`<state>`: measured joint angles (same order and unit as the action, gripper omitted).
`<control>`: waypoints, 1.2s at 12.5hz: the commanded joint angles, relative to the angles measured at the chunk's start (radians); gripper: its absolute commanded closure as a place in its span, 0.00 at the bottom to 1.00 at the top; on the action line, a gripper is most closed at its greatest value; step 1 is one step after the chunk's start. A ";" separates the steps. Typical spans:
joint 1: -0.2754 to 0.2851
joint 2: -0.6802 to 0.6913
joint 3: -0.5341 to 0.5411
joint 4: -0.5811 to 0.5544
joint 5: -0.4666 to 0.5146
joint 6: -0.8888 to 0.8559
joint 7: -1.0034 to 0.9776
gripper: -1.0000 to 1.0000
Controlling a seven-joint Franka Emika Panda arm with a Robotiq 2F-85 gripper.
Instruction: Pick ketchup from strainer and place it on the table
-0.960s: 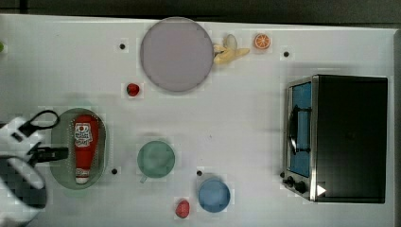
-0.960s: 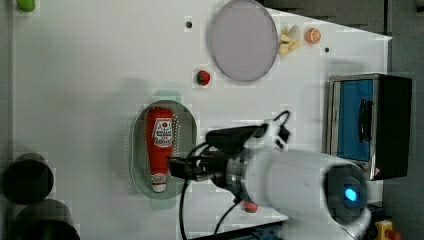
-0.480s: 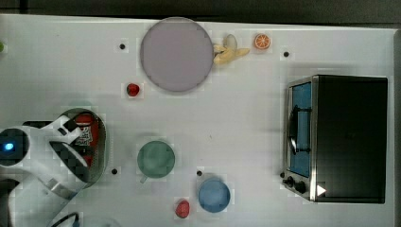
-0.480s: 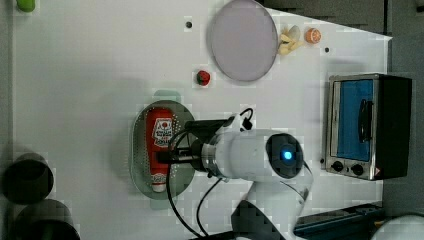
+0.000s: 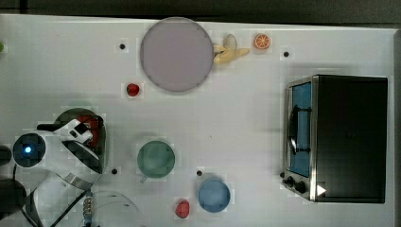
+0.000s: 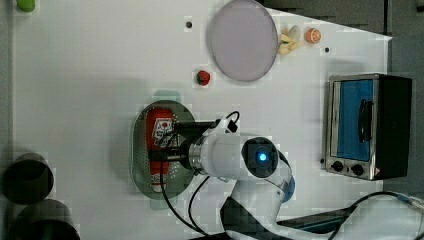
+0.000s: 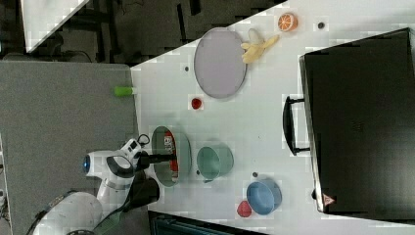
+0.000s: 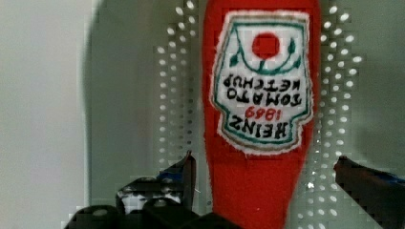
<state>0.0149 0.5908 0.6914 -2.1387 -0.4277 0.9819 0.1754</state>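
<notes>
The ketchup [image 8: 260,119], a red bottle with a white label, lies flat in the pale green strainer [image 8: 174,95]. In the left view the ketchup [image 6: 159,131] runs lengthwise inside the strainer [image 6: 137,150], cap toward the left view's bottom. My gripper [image 8: 265,167] is open, one fingertip [image 8: 187,168] on each side of the bottle's narrowing end, with gaps showing on both sides. The gripper [image 6: 168,144] hangs over the bottle's lower half. In the top view my arm covers most of the strainer [image 5: 66,117]; a bit of ketchup [image 5: 91,123] peeks out. The table [image 5: 246,118] is white.
A green cup [image 5: 156,159] stands close to the strainer on the top view's right. Further off are a blue bowl [image 5: 213,195], two red fruits [image 5: 133,89] [image 5: 182,208], a grey plate [image 5: 176,54], a banana [image 5: 229,52], an orange slice [image 5: 262,41] and a toaster oven [image 5: 335,137].
My arm has come down over the strainer, so the open fingers now straddle the ketchup. The bottle has not moved.
</notes>
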 commanded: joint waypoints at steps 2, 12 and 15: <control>0.037 0.022 -0.040 0.029 -0.050 0.061 0.088 0.00; 0.007 -0.138 0.005 0.006 0.015 -0.008 0.090 0.44; -0.043 -0.270 0.062 0.013 0.186 -0.129 0.055 0.44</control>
<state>0.0000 0.3870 0.7153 -2.1582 -0.2261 0.8657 0.2072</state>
